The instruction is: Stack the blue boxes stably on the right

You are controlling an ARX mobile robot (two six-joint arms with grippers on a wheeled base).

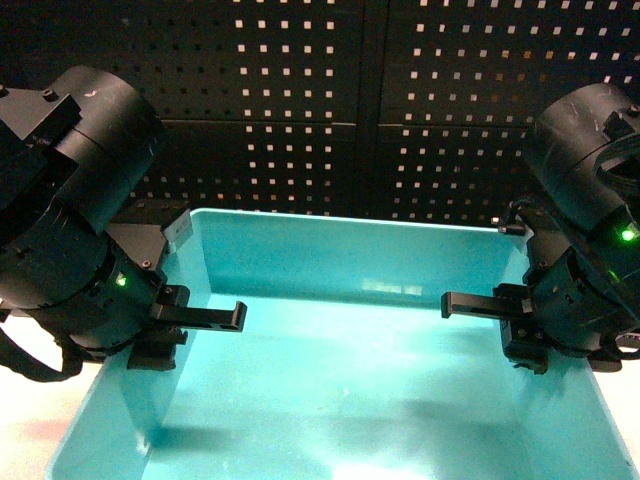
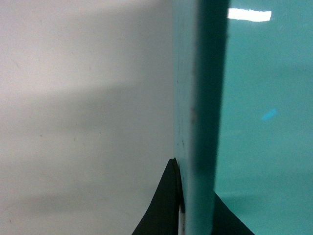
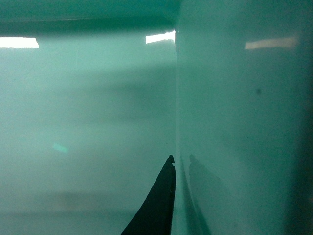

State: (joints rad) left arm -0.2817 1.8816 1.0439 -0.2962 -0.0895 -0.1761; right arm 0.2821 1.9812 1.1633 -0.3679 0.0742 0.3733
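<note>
A turquoise tub [image 1: 400,400] fills the foreground on a pale table [image 1: 30,420], before a black pegboard wall [image 1: 350,100]. The left pincer [image 2: 182,205] straddles the tub's left wall, one finger outside and one inside, clamped on the wall. The right pincer [image 1: 520,310] sits at the right wall, one finger [image 3: 156,205] inside against it; its grip cannot be told. Both arms angle inward from the sides.
</note>
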